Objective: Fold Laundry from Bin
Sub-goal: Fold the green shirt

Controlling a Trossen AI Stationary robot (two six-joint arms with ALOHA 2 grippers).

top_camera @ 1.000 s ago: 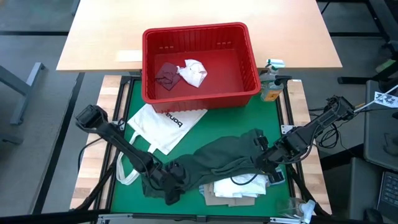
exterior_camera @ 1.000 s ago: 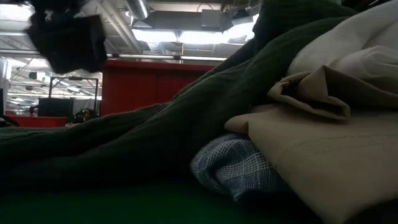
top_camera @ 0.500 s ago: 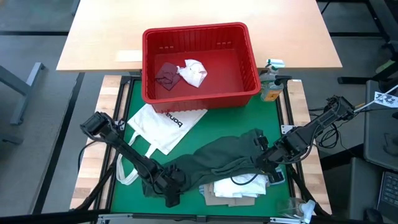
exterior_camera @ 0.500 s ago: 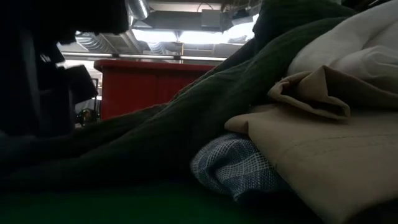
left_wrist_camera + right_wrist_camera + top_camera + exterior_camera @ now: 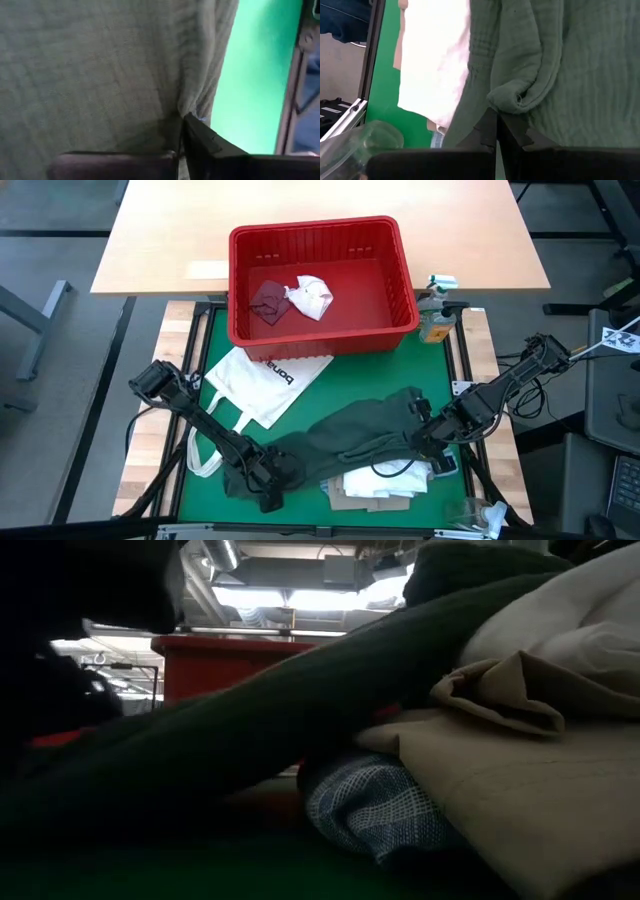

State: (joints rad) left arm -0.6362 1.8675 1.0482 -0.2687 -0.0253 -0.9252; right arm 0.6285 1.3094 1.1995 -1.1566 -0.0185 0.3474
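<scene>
Cloth is pinched at both ends here: you have the dark green-grey crinkled top point(image 5: 350, 438) stretched between two clenched end effectors, which reads as a grip set up to lift and spread it for folding. The left end effector point(image 5: 268, 485) is clamped on the top's edge at the end away from the red slotted plastic bin point(image 5: 322, 280), and its wrist view shows the fingers point(image 5: 205, 145) closed over a gathered pleat. The right end effector point(image 5: 425, 442) is clamped on a rolled fold of the same top, on the side nearer the tabletop's right rail. Under the top, farther from the bin, sits a stack of laundry: white shirt point(image 5: 375, 483), tan shirt point(image 5: 520, 790) and blue-striped cloth point(image 5: 375, 805). Inside the bin, small maroon point(image 5: 268, 301) and white pieces point(image 5: 310, 295) still wait. Beside the bin's near wall lies the white tote bag point(image 5: 262, 385). You will probably want both ends raised evenly so the stack below stays undisturbed.
</scene>
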